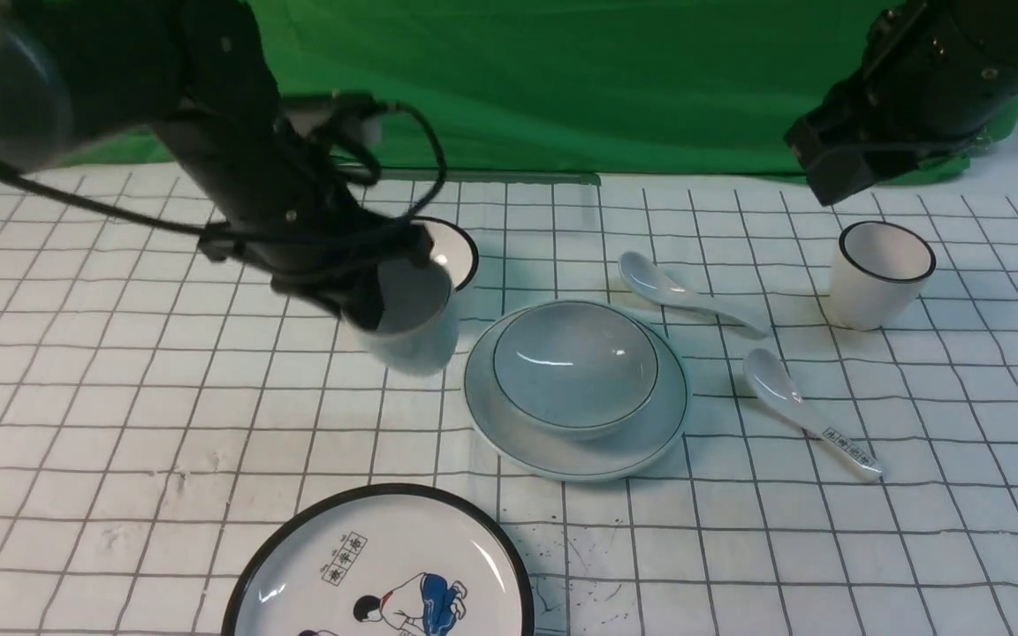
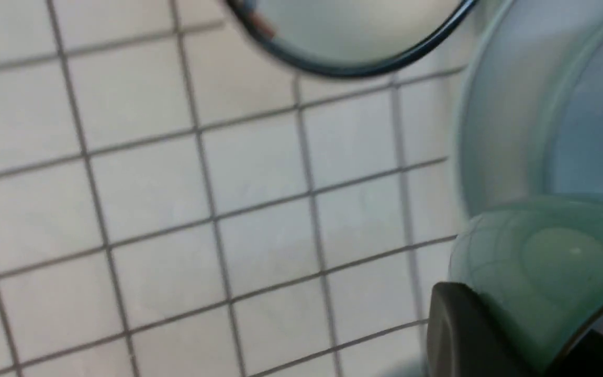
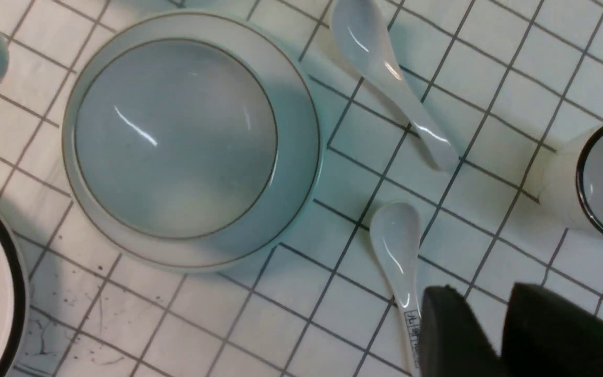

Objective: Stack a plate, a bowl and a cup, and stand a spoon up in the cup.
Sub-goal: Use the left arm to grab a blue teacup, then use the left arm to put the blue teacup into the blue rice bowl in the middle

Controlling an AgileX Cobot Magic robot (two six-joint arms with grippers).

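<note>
Cartoon plate (image 1: pixel 403 541), gridded tablecloth (image 1: pixel 120 397), green backdrop (image 1: pixel 562 79)

The cup (image 1: pixel 407 327), bowl (image 1: pixel 574 358) and plate (image 1: pixel 580 452) are pale bluish-white, the bowl and plate with thin dark rim lines. The spoon (image 1: pixel 681 296) is plain white, while the lettered spoon (image 1: pixel 814 415) carries dark characters. At the bottom of the frame, a black-rimmed plate (image 1: pixel 438 548) shows a blue-clad cartoon figure. The cloth (image 1: pixel 120 397) is white with a dark grid, and the backdrop (image 1: pixel 606 79) is green.

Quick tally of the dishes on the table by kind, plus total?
Plates: 2 (pale plate, cartoon plate)
Bowls: 2 (pale bowl, black-rimmed bowl)
Cups: 2 (pale cup, black-rimmed cup)
Spoons: 2 (plain spoon, printed spoon)
Total: 8
</note>
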